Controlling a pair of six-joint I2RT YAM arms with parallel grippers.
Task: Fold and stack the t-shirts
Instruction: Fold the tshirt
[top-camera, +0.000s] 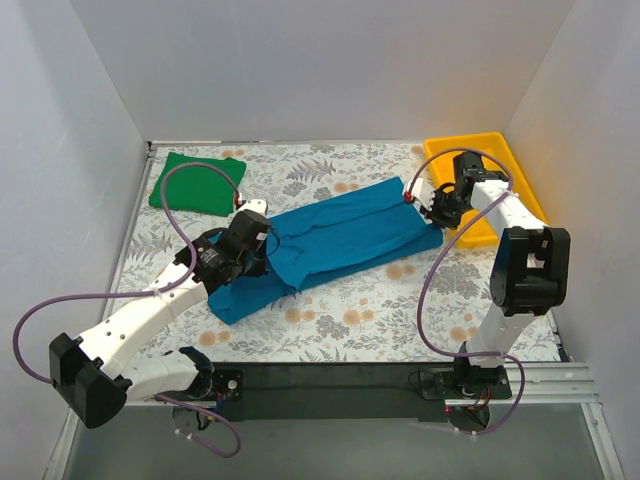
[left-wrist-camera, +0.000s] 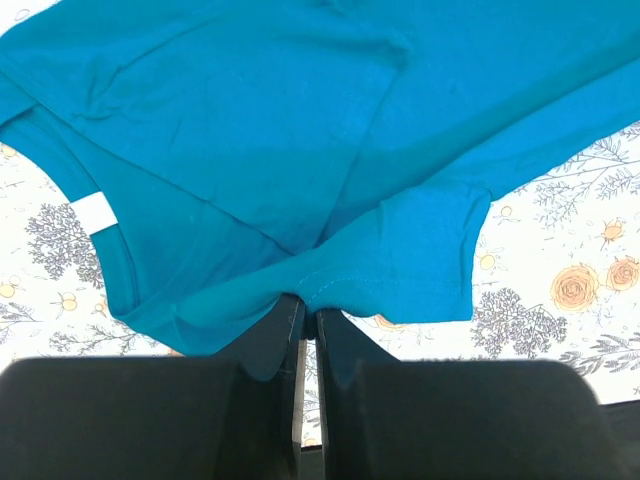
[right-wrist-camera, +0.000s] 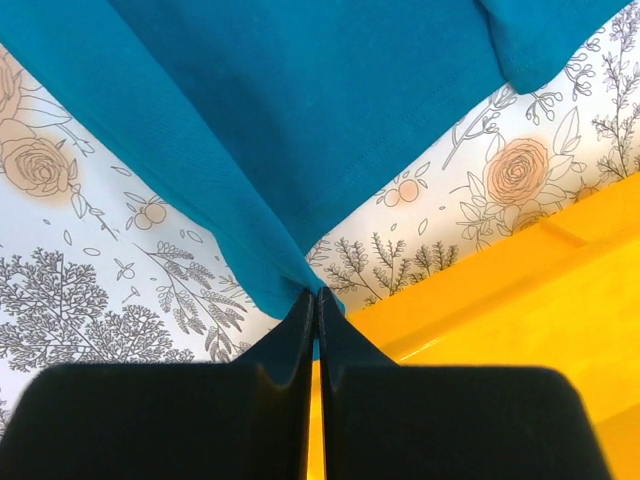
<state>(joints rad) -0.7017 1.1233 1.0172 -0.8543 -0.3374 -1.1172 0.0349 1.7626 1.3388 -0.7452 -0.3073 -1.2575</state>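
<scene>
A teal-blue t-shirt (top-camera: 335, 245) lies stretched across the middle of the flowered table, folded lengthwise. My left gripper (top-camera: 262, 250) is shut on its near-left part; in the left wrist view the fabric's stitched hem (left-wrist-camera: 330, 285) is pinched between the fingertips, with the collar and white label (left-wrist-camera: 96, 211) to the left. My right gripper (top-camera: 432, 212) is shut on the shirt's near-right corner (right-wrist-camera: 300, 275), held just beside the tray. A bright green t-shirt (top-camera: 198, 184) lies folded at the far left, away from both grippers.
A yellow plastic tray (top-camera: 478, 150) stands at the far right corner, its rim (right-wrist-camera: 470, 290) right under my right gripper. White walls close in the table on three sides. Purple cables loop above both arms.
</scene>
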